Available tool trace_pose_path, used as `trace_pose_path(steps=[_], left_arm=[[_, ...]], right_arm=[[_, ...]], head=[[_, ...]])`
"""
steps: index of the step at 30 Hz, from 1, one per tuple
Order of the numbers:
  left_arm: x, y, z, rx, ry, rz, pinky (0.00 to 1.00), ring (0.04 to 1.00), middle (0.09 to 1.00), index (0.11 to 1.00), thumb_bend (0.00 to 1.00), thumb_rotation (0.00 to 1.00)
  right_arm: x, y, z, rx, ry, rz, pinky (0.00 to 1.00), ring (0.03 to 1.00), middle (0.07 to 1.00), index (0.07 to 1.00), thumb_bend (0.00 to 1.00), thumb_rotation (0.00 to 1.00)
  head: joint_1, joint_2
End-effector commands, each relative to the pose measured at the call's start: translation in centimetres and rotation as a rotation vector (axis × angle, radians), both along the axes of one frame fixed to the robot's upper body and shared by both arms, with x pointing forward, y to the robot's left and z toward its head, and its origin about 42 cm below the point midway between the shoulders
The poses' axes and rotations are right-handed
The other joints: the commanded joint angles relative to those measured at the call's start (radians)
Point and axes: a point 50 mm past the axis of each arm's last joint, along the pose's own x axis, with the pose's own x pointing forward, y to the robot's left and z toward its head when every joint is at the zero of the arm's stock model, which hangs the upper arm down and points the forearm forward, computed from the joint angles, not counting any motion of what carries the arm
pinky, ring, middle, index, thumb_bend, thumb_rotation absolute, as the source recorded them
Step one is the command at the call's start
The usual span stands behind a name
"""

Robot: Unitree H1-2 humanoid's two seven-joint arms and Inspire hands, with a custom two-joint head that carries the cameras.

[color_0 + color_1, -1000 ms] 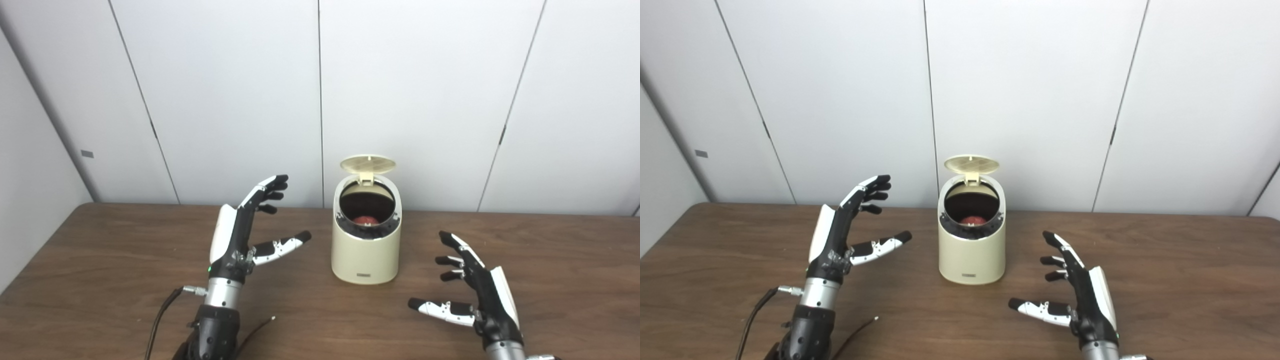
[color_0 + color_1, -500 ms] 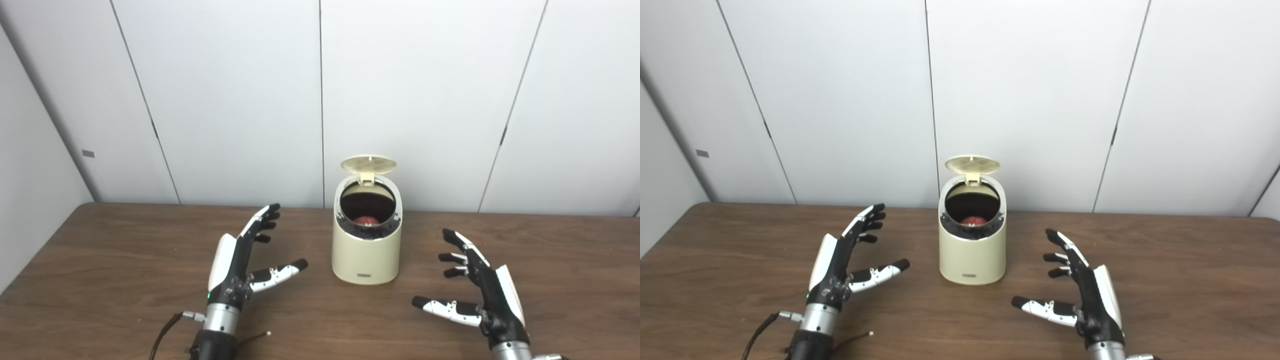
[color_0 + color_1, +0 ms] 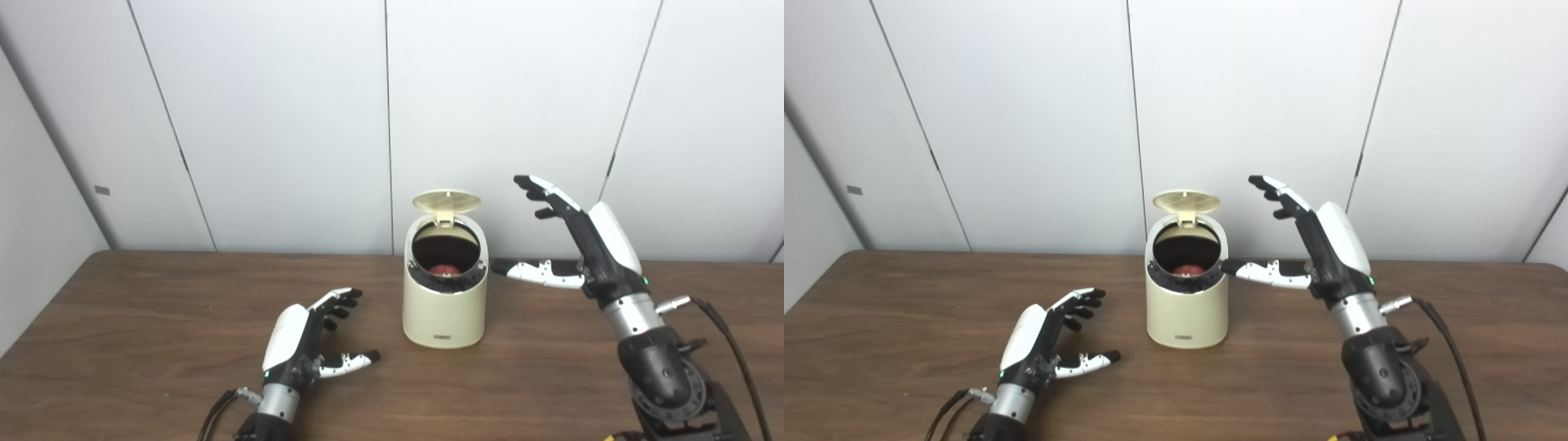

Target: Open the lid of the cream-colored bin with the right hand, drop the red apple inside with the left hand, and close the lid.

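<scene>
A: Where is the red apple [image 3: 444, 269] now?

B: Down inside the cream-colored bin [image 3: 445, 303]; I see its red top through the round hole; the lid [image 3: 446, 201] stands up at the back, so I think closing it is the job left.

A: Which hand does that?

B: The right hand [image 3: 587, 245]; it hangs up high, just to the right of the lid, holding nothing, its fingers [image 3: 542, 191] spread wide; its thumb points at the bin's rim.

A: How can it do it well?

B: Bring the fingers over the lid's top and push down softly, so the bin does not slide on the desk [image 3: 122, 318].

A: And the left hand [image 3: 303, 340]?

B: It waits low near the desk, fingers apart, holding nothing, well away from the bin.
</scene>
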Motion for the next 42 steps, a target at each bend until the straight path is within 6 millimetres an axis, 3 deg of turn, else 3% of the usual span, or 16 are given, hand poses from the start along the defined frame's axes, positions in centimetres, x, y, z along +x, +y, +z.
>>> trace_pose_path(steps=[1,5,10,14,16,19,27,33,42], left_arm=[[0.3,0.4,0.0,0.023,-0.014,0.009,0.61,0.700,0.740,0.791,0.78,0.12],[0.2,0.4,-0.3,0.011,-0.007,0.013,0.62,0.708,0.743,0.796,0.77,0.12],[0.3,0.4,-0.5,0.013,0.001,0.023,0.63,0.715,0.742,0.797,0.77,0.14],[0.5,0.5,-0.6,0.011,-0.007,0.021,0.62,0.706,0.740,0.794,0.77,0.13],[0.5,0.4,-0.7,0.011,-0.010,0.021,0.62,0.704,0.738,0.793,0.77,0.13],[0.6,0.3,-0.7,0.009,-0.006,0.025,0.62,0.699,0.734,0.792,0.77,0.13],[0.6,0.0,-0.7,0.002,-0.002,0.025,0.62,0.707,0.735,0.791,0.78,0.13],[0.6,0.0,-0.6,0.007,-0.003,0.029,0.63,0.708,0.737,0.793,0.77,0.14],[0.6,-0.1,-0.3,0.008,-0.006,0.030,0.61,0.698,0.736,0.796,0.77,0.13]], right_arm=[[0.4,0.2,3.1,-0.066,-0.076,-0.001,0.65,0.820,0.848,0.835,0.71,0.50],[1.7,0.6,5.6,-0.150,-0.104,-0.007,0.62,0.835,0.851,0.839,0.73,0.50],[2.9,1.5,7.8,-0.274,-0.118,-0.032,0.74,0.920,0.856,0.848,0.75,0.58],[4.0,2.4,8.8,-0.308,-0.115,-0.021,0.77,0.936,0.849,0.854,0.77,0.59],[4.3,2.8,9.3,-0.337,-0.125,-0.034,0.95,0.960,0.835,0.847,0.78,0.62],[4.7,3.5,9.7,-0.371,-0.133,-0.043,0.99,0.978,0.824,0.829,0.79,0.63],[5.5,4.5,9.4,-0.426,-0.137,0.006,1.00,0.945,0.801,0.807,0.79,0.60],[5.4,5.2,8.8,-0.434,-0.161,0.052,1.00,0.921,0.766,0.741,0.77,0.54],[4.7,5.3,8.0,-0.472,-0.160,0.103,1.00,0.915,0.755,0.745,0.72,0.50]], head=[[0.000,0.000],[0.001,0.001],[0.004,-0.004],[0.008,-0.006],[0.011,-0.007],[0.011,-0.010],[0.015,-0.009],[0.022,-0.004],[0.035,0.001]])
